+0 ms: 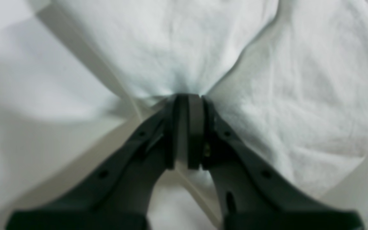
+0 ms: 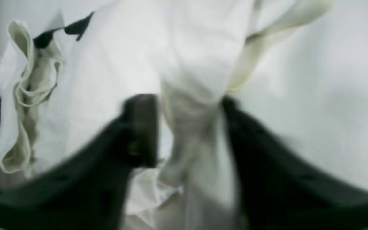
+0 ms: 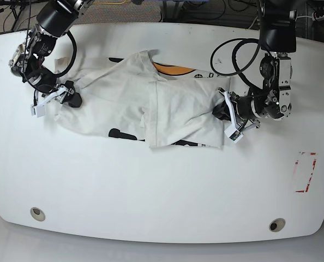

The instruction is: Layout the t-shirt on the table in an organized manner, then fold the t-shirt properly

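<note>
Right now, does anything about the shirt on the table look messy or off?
Yes. The t-shirt lies crumpled mid-table, bunched and folded over itself, its black and orange print mostly hidden. The left end effector is shut on one edge; cloth also sits between the right end effector's open jaws.

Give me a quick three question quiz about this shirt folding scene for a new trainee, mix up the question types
1. True or false: the left gripper is shut on the t-shirt.
2. In the base view, what colour is the tape mark on the table? A) blue B) red C) green
3. Fill in: the right gripper stands ____ with cloth between its fingers.

Key: 1 true. 2 B. 3 open; that view is blurred, but a fold of shirt hangs in the wide gap.
</note>
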Available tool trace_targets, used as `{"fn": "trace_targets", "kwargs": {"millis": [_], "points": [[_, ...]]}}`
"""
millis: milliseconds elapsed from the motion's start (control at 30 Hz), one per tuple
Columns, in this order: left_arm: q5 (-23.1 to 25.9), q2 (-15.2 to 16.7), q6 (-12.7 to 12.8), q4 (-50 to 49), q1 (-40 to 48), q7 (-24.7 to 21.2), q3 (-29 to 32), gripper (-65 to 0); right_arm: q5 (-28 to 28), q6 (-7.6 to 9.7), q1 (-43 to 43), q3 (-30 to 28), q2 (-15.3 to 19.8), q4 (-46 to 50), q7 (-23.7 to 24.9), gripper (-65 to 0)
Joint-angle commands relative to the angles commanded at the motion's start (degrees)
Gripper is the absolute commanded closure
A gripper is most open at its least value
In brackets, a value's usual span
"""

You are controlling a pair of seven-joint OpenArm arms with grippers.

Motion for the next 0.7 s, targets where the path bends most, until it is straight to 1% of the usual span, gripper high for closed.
{"fn": "trace_targets", "kwargs": {"millis": [33,67,133,200,333,433,533,600,700], "points": [[0.09,0.0,0.0,0.0,0.0,0.0,0.0,-4.4,-0.88,0.0,0.09,0.0,0.18,0.09,0.35,-1.6],[0.09,0.0,0.0,0.0,0.0,0.0,0.0,-4.4,-1.49,0.0,0.53,-0.09,0.44,0.18,0.35,0.0],[0.18,0.09,0.0,0.0,0.0,0.0,0.09,-4.4,-3.34,0.0,0.97,-0.09,0.53,0.44,0.35,-0.2],[1.49,0.35,0.0,0.0,0.0,0.09,0.09,-4.4,-4.13,0.0,0.97,-0.09,0.62,1.23,0.35,-0.2],[4.31,1.23,0.0,0.0,-0.26,1.58,0.09,-4.4,-4.75,0.0,0.35,-0.09,0.44,6.77,0.09,0.0],[6.77,2.02,0.0,0.09,-1.05,1.58,0.09,-4.4,-4.31,0.0,-1.41,-0.35,0.18,13.54,-2.11,0.0],[8.62,2.02,0.0,0.0,-1.32,1.49,0.09,-4.4,-4.22,0.0,-1.76,-2.37,0.09,18.46,-4.04,0.0],[10.55,3.08,0.0,0.0,-1.58,1.32,0.09,-4.4,-4.13,0.0,-1.76,-4.48,-0.09,22.42,-6.07,0.0],[13.01,4.48,0.0,0.0,-2.81,1.32,0.09,-4.4,-4.22,0.0,-1.67,-6.68,-1.85,27.87,-8.62,0.0]]}}
